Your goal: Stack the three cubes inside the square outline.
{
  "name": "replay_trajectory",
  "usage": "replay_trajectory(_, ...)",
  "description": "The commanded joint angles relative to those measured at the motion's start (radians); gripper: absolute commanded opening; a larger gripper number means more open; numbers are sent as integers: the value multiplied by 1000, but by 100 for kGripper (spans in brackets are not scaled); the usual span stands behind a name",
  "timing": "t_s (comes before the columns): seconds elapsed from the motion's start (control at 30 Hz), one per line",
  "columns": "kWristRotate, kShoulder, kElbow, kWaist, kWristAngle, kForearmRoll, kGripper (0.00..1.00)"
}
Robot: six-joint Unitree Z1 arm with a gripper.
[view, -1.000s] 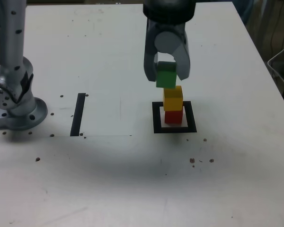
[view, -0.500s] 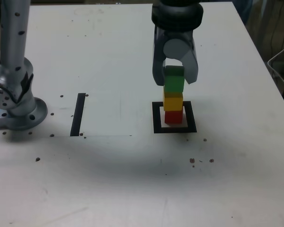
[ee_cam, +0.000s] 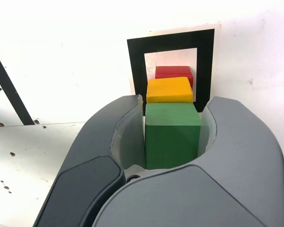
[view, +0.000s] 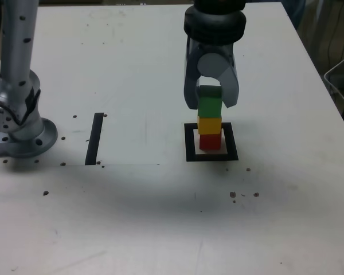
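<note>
Stacking looks nearly finished: the matte green cube sits on the yellow cube, which rests on the red cube inside the thick black square outline. The grey gripper flanks the green one; whether it pinches or has just let go, I cannot tell.

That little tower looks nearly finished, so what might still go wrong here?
Two things, I think. The gripper has its fingers right beside the green cube, so pulling away crookedly might drag it off the yellow cube. Also, in the wrist view the cubes look slightly offset, with the red cube sitting near one side of the square outline; a nudge might topple the stack.
</note>
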Motion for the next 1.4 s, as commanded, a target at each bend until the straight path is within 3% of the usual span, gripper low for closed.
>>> replay_trajectory(0.0, -1, 0, 3, -2, 2, 0, 57)
replay_trajectory(0.17, -1, -3, 6, -2, 7, 0, 87)
replay_trajectory(0.27, -1, -3, 8, -1, 8, 1, 99)
replay_trajectory(0.63, 1, -51, 15, 0, 33, 8, 99)
replay_trajectory(0.93, 14, -204, 63, 7, -2, 37, 99)
replay_trajectory(1.2, 11, -383, 311, 13, -73, -137, 100)
replay_trajectory(1.37, 5, -458, 468, 13, -71, -224, 100)
